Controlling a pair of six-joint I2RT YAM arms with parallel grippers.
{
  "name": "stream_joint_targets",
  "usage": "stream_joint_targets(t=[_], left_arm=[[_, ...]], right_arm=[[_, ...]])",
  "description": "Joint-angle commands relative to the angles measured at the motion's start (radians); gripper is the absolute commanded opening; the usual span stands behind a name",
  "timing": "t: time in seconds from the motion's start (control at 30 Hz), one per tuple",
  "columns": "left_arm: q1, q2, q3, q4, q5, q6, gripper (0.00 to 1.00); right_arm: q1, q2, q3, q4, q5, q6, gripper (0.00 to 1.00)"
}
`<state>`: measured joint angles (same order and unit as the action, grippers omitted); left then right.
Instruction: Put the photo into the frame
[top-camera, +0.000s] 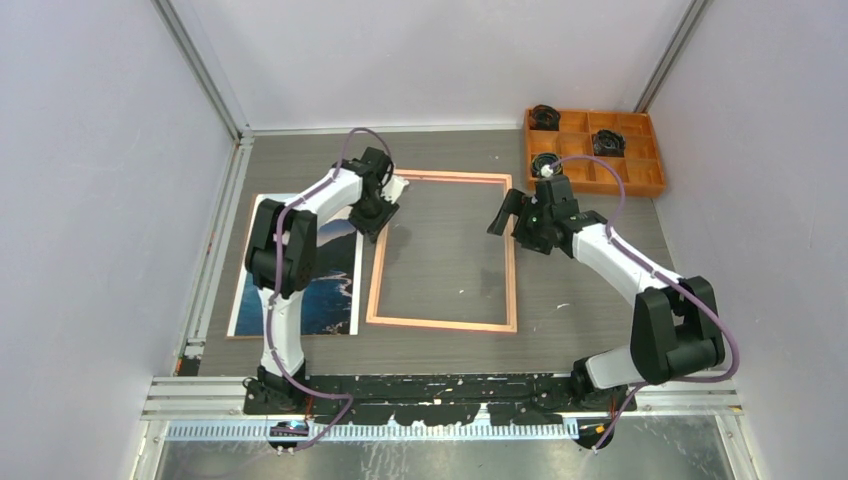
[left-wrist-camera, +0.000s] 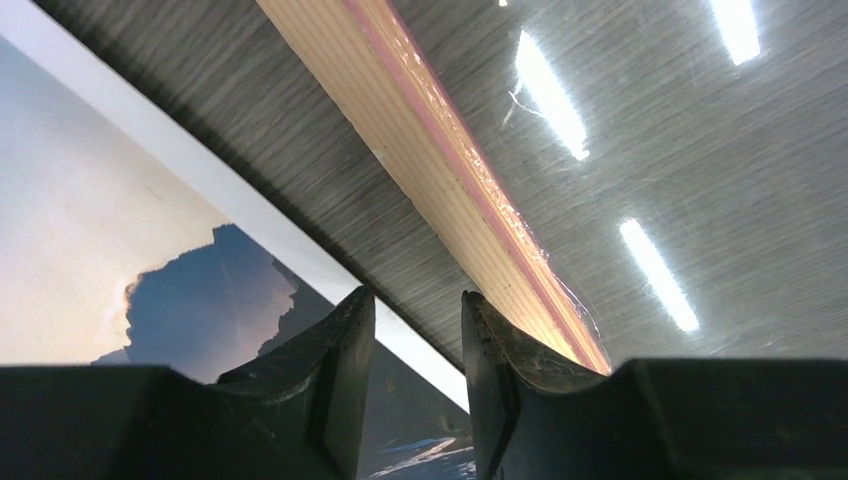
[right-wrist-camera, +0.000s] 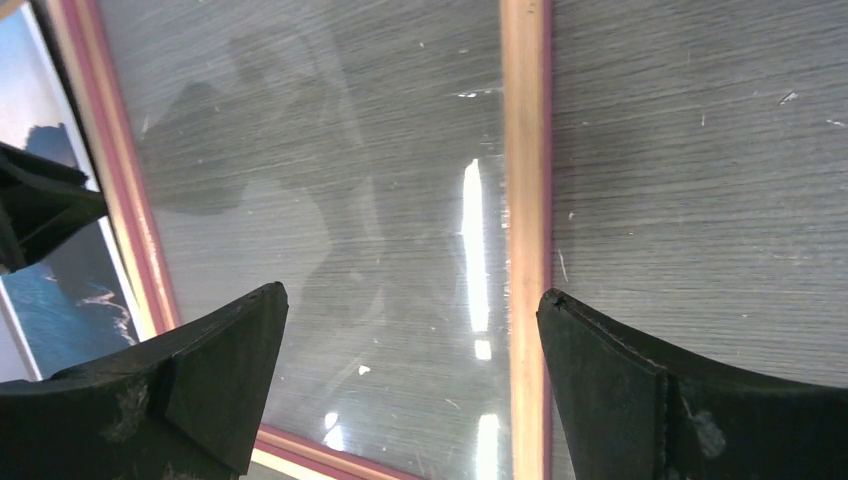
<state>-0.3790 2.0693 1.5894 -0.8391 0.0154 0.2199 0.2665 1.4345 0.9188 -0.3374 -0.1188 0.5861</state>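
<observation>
The frame (top-camera: 440, 323) lies flat in the middle of the table, a thin pink-and-tan border with a glossy clear pane inside that mirrors the ceiling lights. To its left lies the photo (top-camera: 335, 290), a seascape with dark mountains, partly under the left arm. My left gripper (top-camera: 378, 222) hovers low over the gap between the frame's left rail (left-wrist-camera: 440, 140) and the photo (left-wrist-camera: 120, 240). Its jaws stand slightly apart with nothing between them. My right gripper (top-camera: 505, 215) hangs over the frame's right rail (right-wrist-camera: 524, 150), open wide and empty.
An orange compartment tray (top-camera: 595, 150) with dark round items stands at the back right. Pale walls close in the table on three sides. A metal rail (top-camera: 440, 395) runs along the near edge by the arm bases.
</observation>
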Motion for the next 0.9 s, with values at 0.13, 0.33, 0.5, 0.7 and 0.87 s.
stream_joint_targets(t=[0.13,0.33,0.5,0.7,0.87], left_arm=[[-0.065,0.000,0.088,-0.040,0.054,-0.021,0.39],[-0.032,-0.059,0.094,-0.090,0.067,-0.010,0.40],[0.125,-0.196,0.107,-0.173,0.046,0.001,0.46],[0.403,-0.382,-0.049,-0.169,-0.008,0.089,0.63],[0.574,-0.508,-0.274,-0.078,-0.092,0.196,0.66]], right_arm=[[0.012,-0.088,0.024,0.015,-0.008,0.057,1.00],[0.151,-0.060,0.098,-0.001,0.107,0.097,1.00],[0.328,0.066,0.224,0.051,0.187,0.164,1.00],[0.529,0.335,0.520,0.064,0.217,0.191,1.00],[0.630,0.545,0.722,0.051,0.163,0.207,1.00]])
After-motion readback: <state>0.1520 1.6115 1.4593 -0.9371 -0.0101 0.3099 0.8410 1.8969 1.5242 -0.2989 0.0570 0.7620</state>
